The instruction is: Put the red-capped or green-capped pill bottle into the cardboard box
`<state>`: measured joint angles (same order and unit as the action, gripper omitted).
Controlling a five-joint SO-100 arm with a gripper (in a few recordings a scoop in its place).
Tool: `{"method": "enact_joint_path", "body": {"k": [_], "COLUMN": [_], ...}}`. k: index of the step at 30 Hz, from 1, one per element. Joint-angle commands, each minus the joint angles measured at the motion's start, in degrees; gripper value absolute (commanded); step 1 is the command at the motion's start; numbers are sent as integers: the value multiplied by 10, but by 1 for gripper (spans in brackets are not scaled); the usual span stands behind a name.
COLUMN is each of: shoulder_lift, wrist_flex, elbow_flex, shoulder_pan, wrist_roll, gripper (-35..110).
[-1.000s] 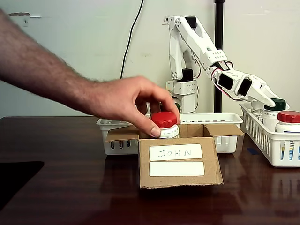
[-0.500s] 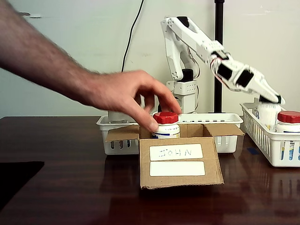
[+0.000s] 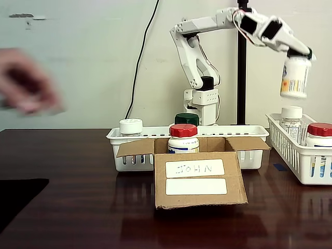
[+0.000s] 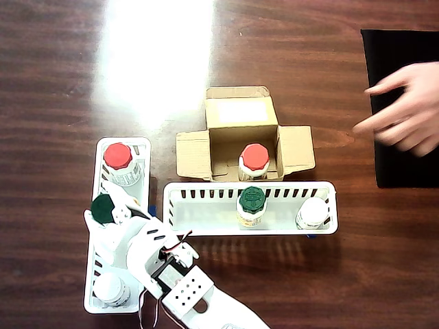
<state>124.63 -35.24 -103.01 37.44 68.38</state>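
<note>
The cardboard box marked "JOHN" stands open at the table's middle. A red-capped bottle stands upright inside it. High above the right basket in the fixed view, my gripper is shut on the cap end of a green-capped bottle, which hangs upright in the air. From overhead the held bottle is over the left basket.
Behind the box, a long white basket holds a green-capped bottle and a white-capped one. The side basket holds red-capped and white-capped bottles. A person's hand hovers over a black mat.
The person's hand let go of the red-capped bottle in the box and drew away. My gripper rose well above the side basket with the green-capped bottle.
</note>
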Motion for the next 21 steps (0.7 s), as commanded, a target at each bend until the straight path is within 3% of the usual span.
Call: {"method": "enact_joint_path", "body": {"k": [1, 10, 21], "shoulder_lift": [54, -2, -156], "wrist_flex": [-18, 40, 171], "elbow_flex": [76, 30, 40], "shoulder_pan": [-75, -243, -314], "wrist_roll": [26, 69, 75], "gripper": [1, 1, 1]}}
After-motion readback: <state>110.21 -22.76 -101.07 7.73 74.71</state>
